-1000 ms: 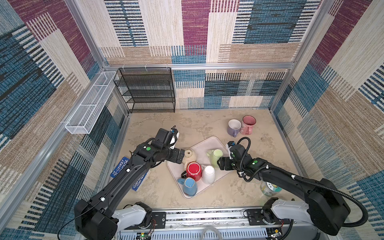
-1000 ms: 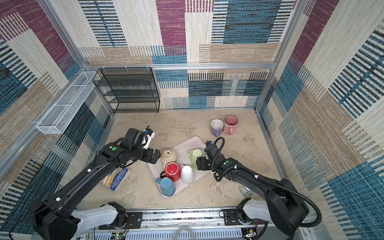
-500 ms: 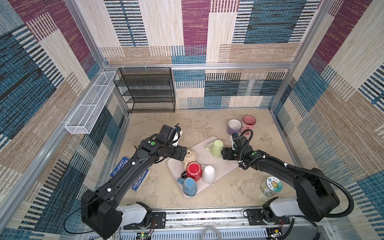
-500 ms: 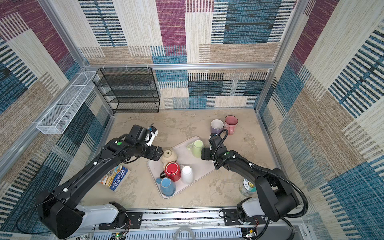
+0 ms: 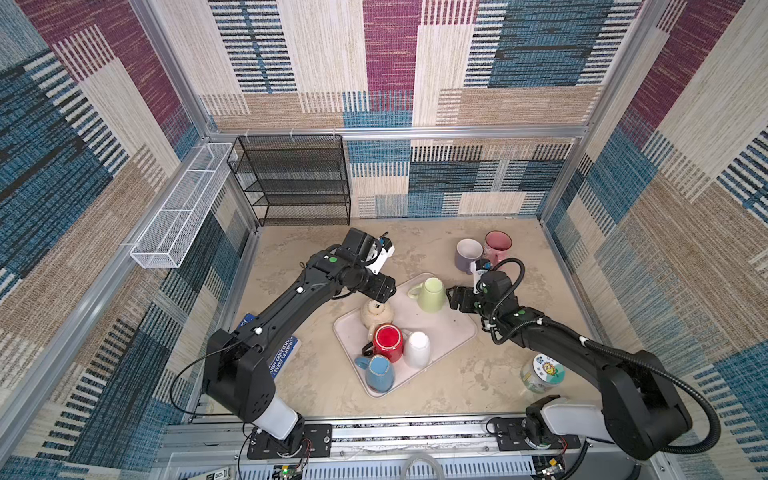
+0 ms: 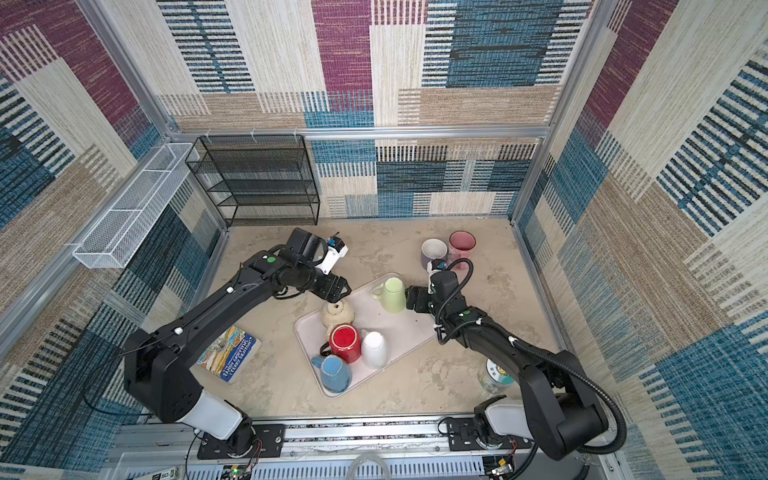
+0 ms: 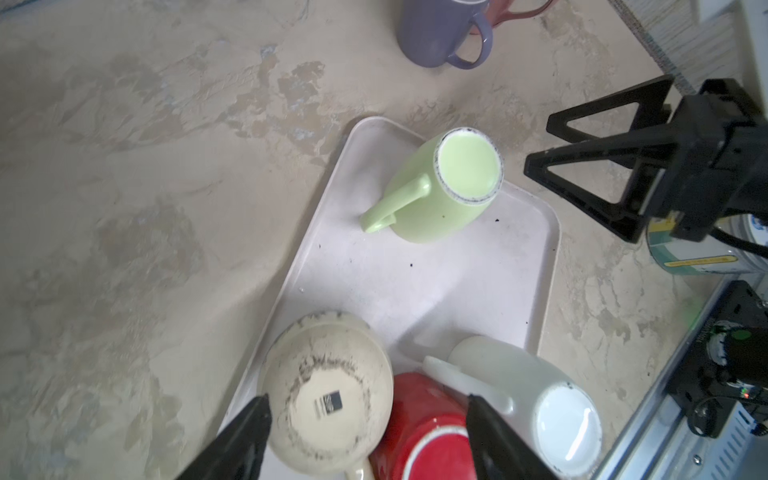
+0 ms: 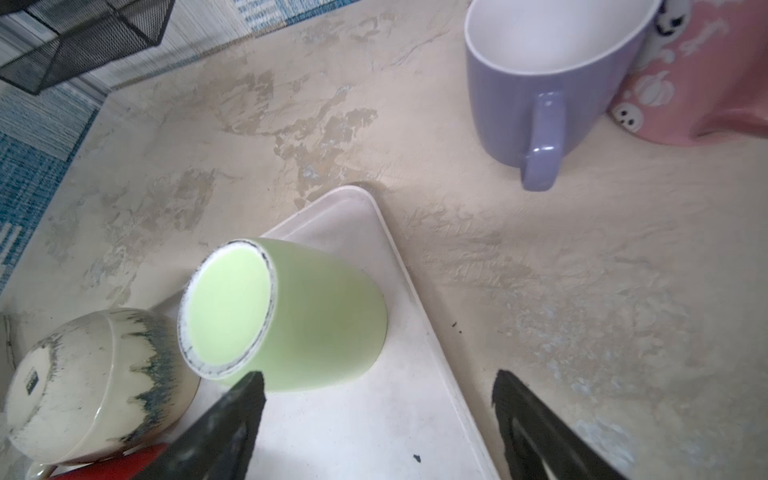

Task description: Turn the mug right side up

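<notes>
Moved: since a second ago the left gripper (image 5: 385,291) has swung in closer to the green mug (image 5: 432,296), which now stands at the tray's (image 5: 457,330) far corner.
right gripper (image 5: 453,298): I see its jaws spread, empty; green mug just ahead, not touching.
left gripper: jaws apart, empty; beige mug (image 5: 376,315) just ahead.
green mug: base up.

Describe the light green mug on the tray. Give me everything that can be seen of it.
The light green mug looks like glossy ceramic, a plain tapered body with one loop handle on its side. It stands upside down, mouth on the pale tray at the tray's far corner, with its flat base facing up. The base is edged by a whitish unglazed ring with dark scuffs. Nothing grips it: the right tool stands open close beside it, opposite the handle, with a small gap showing in the left wrist view.
</notes>
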`<state>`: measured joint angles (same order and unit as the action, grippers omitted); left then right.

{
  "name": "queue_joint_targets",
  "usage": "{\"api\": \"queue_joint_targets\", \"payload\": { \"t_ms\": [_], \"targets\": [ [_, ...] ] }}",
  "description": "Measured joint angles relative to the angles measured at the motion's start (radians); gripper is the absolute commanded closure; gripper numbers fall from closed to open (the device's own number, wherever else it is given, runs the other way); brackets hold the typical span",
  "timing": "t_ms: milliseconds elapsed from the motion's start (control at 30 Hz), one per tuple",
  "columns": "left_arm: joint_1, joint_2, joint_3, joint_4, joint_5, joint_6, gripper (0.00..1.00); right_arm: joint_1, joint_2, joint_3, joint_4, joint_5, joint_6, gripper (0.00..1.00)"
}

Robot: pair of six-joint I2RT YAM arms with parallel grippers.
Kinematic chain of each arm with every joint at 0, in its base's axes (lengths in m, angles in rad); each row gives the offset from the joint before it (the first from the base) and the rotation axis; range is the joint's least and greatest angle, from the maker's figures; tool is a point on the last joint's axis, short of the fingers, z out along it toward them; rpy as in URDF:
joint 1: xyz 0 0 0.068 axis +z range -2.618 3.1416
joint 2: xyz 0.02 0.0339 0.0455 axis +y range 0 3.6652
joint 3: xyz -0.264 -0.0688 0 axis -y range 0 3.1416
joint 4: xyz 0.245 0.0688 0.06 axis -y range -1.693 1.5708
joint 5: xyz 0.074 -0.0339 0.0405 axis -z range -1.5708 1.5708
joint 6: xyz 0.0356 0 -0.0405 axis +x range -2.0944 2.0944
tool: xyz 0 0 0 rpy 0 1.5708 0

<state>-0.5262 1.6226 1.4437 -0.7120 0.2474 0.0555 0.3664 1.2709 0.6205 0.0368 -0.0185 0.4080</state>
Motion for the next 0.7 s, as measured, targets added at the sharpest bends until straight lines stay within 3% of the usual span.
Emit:
{"api": "queue_joint_targets", "payload": {
  "t_ms": [167,400,600,700],
  "targets": [
    [0.001,0.147,0.09,0.041,0.098,0.115,0.21,-0.059,-0.05,-0.013,0.1,-0.014,0.017,0.1],
    [0.007,0.274,0.18,0.068,0.236,0.309,0.23,-0.127,0.01,0.102,0.182,-0.071,0.024,0.09],
    [0.009,0.396,0.322,0.013,0.284,0.46,0.32,-0.171,0.05,0.164,0.214,-0.132,0.029,0.09],
    [0.009,0.446,0.362,-0.026,0.29,0.52,0.47,-0.179,0.048,0.156,0.239,-0.161,0.029,0.09]
  ]
}}
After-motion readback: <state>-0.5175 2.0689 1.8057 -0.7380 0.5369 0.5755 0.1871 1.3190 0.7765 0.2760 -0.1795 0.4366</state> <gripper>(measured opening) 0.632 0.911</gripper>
